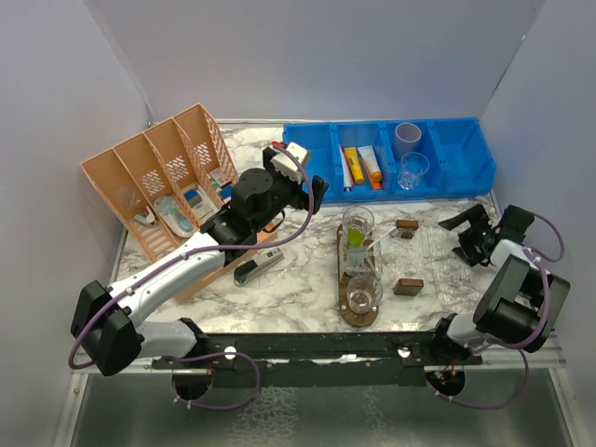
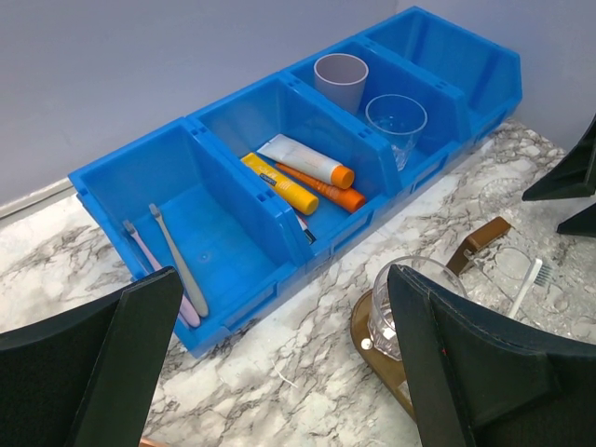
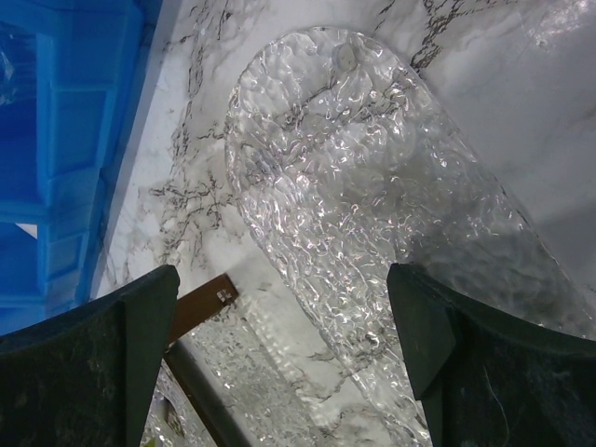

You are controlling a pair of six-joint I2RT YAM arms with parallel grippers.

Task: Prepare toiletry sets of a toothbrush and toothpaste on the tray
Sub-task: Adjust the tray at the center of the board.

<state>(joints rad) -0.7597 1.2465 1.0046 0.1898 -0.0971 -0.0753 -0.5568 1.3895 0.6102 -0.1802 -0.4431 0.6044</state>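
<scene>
Far left, an orange divided basket (image 1: 158, 182) sits at the back-left of the marble-look tabletop (image 1: 298, 293), w/ small items in its slots, too small to name. The left pincer (image 2: 284, 275) hangs above the tabletop just in front of the blue bin (image 2: 233, 200), jaws spread wide, nothing between them. Below its arm a dark oblong gadget (image 1: 258, 268) lies flat. Centre: the tray (image 1: 358, 319), a dark brown board w/ rounded ends, lies lengthwise away from the arm bases. The clear tumblers (image 1: 363, 296) stand on it in a row, approx. three. A lime green tube (image 1: 357, 244) is upright in a glass toward the far end, and a thin pale toothbrush (image 1: 377, 244) leans out to the right; can't tell which glass holds which. Along the back, the bin's compartments hold, left to right: two toothbrushes (image 2: 177, 270); yellow, white and orange tubes (image 2: 307, 168); a mauve cup (image 2: 340, 79) beside a spare clear glass (image 2: 396, 121). Right of the tray lies a clear rippled plate (image 3: 354, 186) w/ small brown blocks (image 1: 406, 224) at its left edge. The right pincer (image 3: 279, 279) hovers over that plate, jaws wide apart, gripping nothing.
</scene>
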